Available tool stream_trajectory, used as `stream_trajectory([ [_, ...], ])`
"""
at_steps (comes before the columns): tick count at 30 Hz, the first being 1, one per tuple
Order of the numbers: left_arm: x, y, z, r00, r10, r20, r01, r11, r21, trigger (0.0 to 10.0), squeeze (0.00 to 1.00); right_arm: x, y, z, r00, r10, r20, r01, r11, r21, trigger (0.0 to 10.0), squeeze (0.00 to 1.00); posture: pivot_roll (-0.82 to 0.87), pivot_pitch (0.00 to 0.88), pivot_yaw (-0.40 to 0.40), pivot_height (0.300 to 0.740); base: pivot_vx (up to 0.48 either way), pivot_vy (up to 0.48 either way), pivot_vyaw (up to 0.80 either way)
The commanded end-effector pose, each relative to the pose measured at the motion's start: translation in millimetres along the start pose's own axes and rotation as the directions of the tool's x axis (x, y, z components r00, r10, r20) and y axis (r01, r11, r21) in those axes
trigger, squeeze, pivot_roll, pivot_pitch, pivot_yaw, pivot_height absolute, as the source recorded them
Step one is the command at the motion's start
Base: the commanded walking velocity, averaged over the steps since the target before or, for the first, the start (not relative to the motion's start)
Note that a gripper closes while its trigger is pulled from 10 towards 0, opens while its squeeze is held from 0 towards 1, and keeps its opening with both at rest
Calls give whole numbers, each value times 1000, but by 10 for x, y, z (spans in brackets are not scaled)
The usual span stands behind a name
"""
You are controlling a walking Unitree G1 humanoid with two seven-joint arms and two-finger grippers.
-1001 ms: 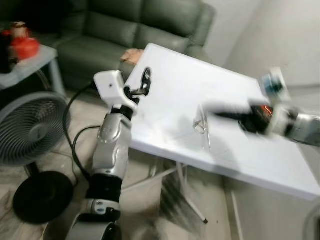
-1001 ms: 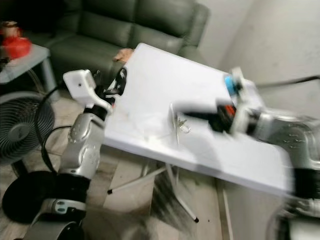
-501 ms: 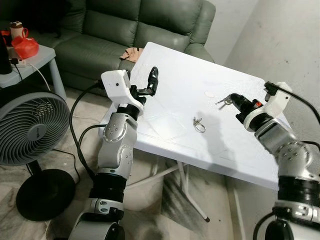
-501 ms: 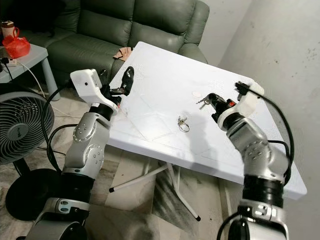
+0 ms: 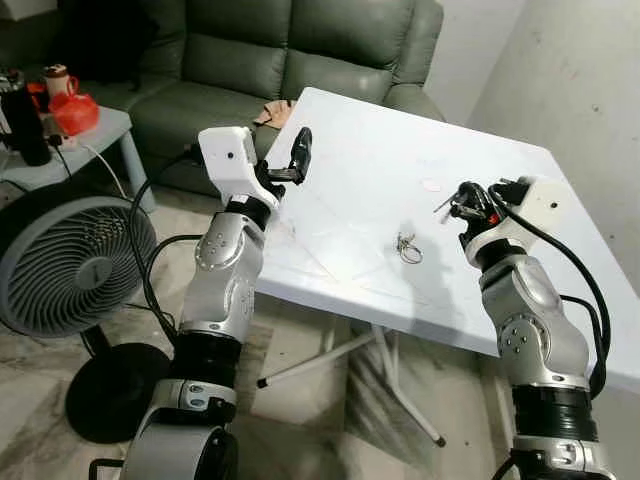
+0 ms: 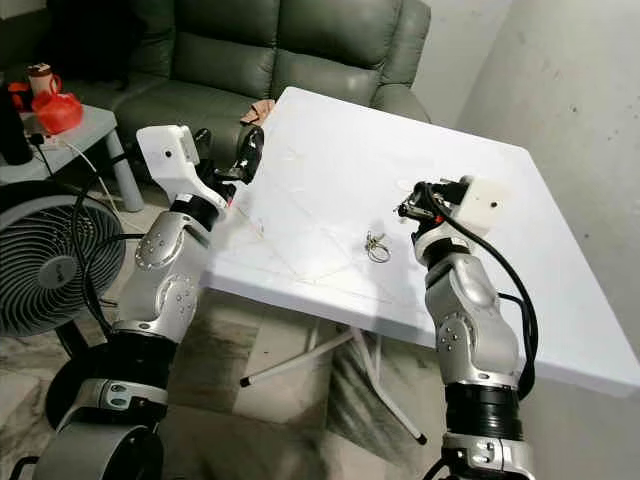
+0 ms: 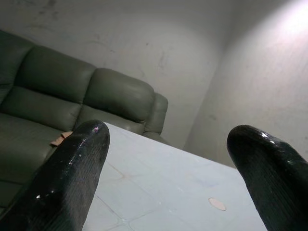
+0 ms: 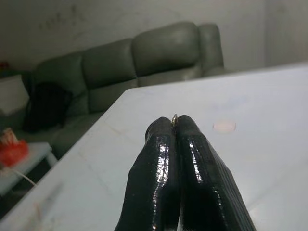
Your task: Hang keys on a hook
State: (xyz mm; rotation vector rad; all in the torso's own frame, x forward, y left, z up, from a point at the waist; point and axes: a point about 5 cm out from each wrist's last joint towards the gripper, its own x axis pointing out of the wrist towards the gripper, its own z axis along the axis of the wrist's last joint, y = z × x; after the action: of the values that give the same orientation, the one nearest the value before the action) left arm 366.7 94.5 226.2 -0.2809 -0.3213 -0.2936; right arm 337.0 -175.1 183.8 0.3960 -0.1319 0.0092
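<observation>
Presently right gripper (image 5: 462, 203) pinches small metal key (image 5: 443, 204) above white worktop (image 5: 370, 170); left gripper (image 5: 299, 155) hangs parted at worktop's edge.

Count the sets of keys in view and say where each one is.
2. One set of keys lies loose on the white table. The other key is pinched in the right tool, held above the table's right side.

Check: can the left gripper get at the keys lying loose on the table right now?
Probably yes. The left gripper is open above the table edge, and only bare tabletop lies between it and the loose keys. Whether it reaches that far is uncertain.
</observation>
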Motion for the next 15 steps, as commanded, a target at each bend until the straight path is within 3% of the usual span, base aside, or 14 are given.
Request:
stream_trajectory([
  [1,50,-67,35,1000,-20,1,20,1000,-9,10000,0,-20,-54,77,998,-42,44,42,999,-8,10000,0,-5,4,-89,711,0,0,0],
  [2,45,-63,19,1000,-15,-3,15,1000,-7,10000,0,-50,-14,38,998,-28,48,27,999,29,10000,0,-5,0,-86,711,0,0,0],
  [4,42,-61,11,1000,-12,-4,12,1000,-6,10000,0,-60,19,56,997,-12,79,19,996,-89,10000,0,-5,0,-83,711,0,0,0],
  [6,39,-53,15,1000,-7,-1,7,1000,0,10000,0,-68,55,59,996,14,91,-6,997,-81,10000,0,-3,0,-80,711,0,0,0],
  [7,40,-50,19,1000,-5,1,5,1000,3,10000,0,-66,48,66,996,4,94,8,992,-128,10000,0,-3,0,-80,711,0,0,0],
  [9,43,-37,35,1000,-1,8,1,1000,16,10000,0,-53,53,92,995,-7,103,14,998,-69,10000,0,-1,0,-79,711,0,0,0],
  [10,48,-15,48,1000,4,10,-4,1000,15,10000,0,-36,43,134,993,-27,112,44,988,-148,10000,0,-1,0,-79,711,0,0,0],
  [11,50,-8,51,1000,5,10,-5,1000,14,10000,0,-29,62,135,994,-22,103,29,997,-67,10000,0,-1,0,-79,711,0,0,0],
  [12,50,-8,51,1000,5,10,-5,1000,14,10000,0,-29,62,135,994,-22,103,29,997,-67,10000,0,-1,0,-79,711,0,0,0],
  [13,56,25,72,1000,12,16,-12,1000,16,10000,0,-19,105,144,993,-3,115,23,985,-173,10000,0,2,0,-82,711,0,0,0],
  [15,58,45,89,1000,13,25,-14,1000,21,10000,0,-32,152,148,991,22,133,-20,1000,-19,10000,0,-1,0,-82,711,0,0,0],
])
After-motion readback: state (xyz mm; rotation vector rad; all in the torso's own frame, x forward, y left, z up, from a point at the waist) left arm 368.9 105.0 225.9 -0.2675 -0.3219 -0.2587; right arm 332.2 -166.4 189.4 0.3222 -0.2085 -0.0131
